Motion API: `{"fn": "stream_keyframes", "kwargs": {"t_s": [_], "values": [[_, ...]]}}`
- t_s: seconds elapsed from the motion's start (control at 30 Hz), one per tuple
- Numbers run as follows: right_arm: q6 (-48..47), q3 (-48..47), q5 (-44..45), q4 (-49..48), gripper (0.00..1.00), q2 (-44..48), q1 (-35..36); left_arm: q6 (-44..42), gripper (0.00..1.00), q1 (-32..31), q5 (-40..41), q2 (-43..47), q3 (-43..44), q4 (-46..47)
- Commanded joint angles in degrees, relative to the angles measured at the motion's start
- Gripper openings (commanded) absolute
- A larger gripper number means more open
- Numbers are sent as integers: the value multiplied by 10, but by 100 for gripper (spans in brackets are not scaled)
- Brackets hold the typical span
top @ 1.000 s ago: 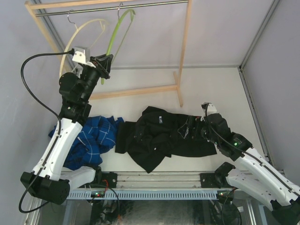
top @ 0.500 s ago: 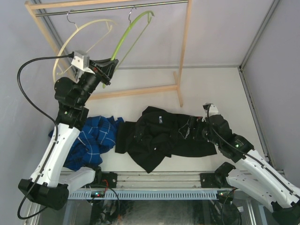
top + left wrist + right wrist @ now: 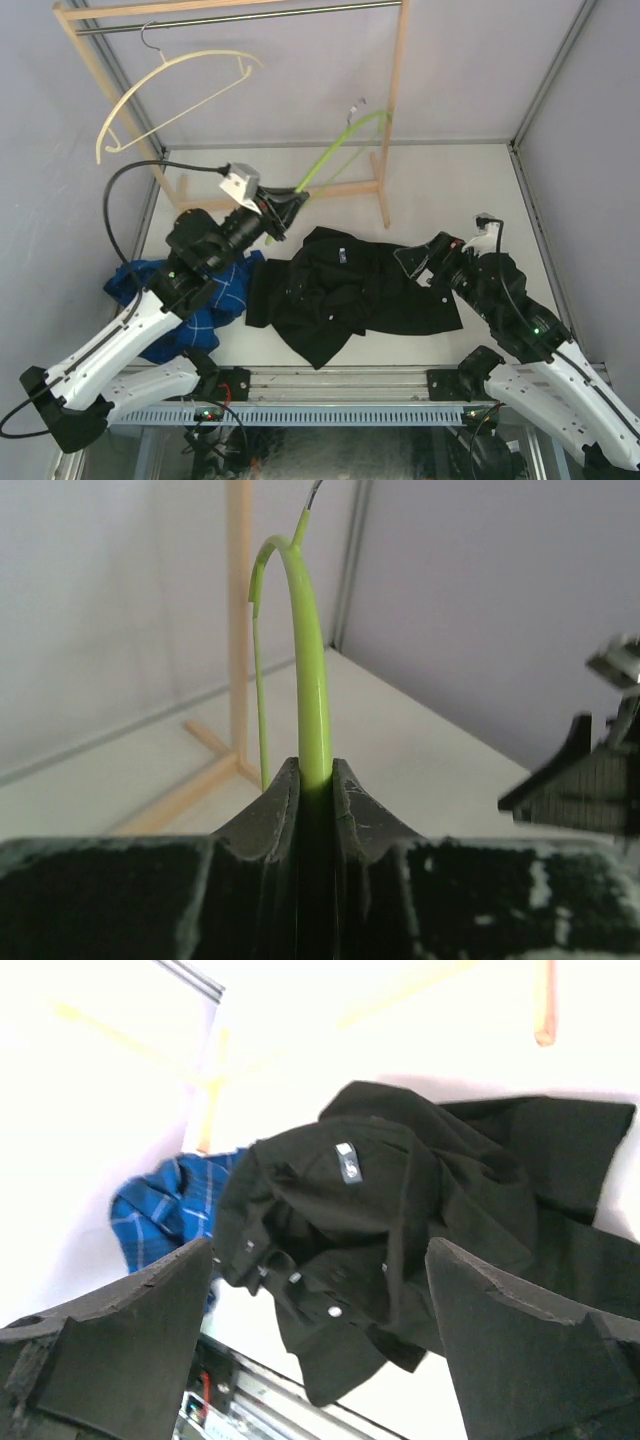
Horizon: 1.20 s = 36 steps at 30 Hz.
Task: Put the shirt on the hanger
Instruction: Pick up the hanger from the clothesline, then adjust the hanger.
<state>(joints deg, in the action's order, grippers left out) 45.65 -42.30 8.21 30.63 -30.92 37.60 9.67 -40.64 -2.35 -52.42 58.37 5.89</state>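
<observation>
Hanger-fetching step: the left hand point(image 3: 283, 208) grasps the hanger point(image 3: 335, 148) by one arm, and the right hand point(image 3: 425, 262) hangs released above the shirt point(image 3: 350, 295). Next, the hanger's free end likely has to slide inside the shirt.

On the tabletop point(image 3: 450, 190), the shirt point(image 3: 345, 295) lies right of a second shirt point(image 3: 222, 290); the hanger point(image 3: 335, 152) is behind them, before the rack point(image 3: 399, 60).

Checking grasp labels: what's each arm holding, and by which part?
Left gripper: fingers shut on the lime-green hanger, clamping one of its curved arms. Right gripper: open over the black shirt, holding nothing.
</observation>
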Motion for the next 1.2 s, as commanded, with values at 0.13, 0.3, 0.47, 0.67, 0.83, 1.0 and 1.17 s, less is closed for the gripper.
{"fn": "stream_keyframes", "kwargs": {"t_s": [0.13,0.3,0.47,0.67,0.83,1.0,1.17], "values": [[40,-23,54,-75,87,42,5,-33,0,-97,110,13,-64,13],[87,-24,55,-96,85,50,5,-64,0,-160,186,5,-76,9],[173,-23,43,-122,83,26,15,-98,0,-246,261,-20,-80,10],[240,-23,60,-164,81,-16,58,-142,0,-325,334,-76,-73,23],[272,-23,105,-163,78,-39,103,-159,0,-354,351,-102,-66,33],[292,-15,93,-156,72,-64,106,-179,0,-367,352,-116,-57,39],[295,-10,79,-161,67,-83,106,-209,0,-383,360,-129,-49,40]]}}
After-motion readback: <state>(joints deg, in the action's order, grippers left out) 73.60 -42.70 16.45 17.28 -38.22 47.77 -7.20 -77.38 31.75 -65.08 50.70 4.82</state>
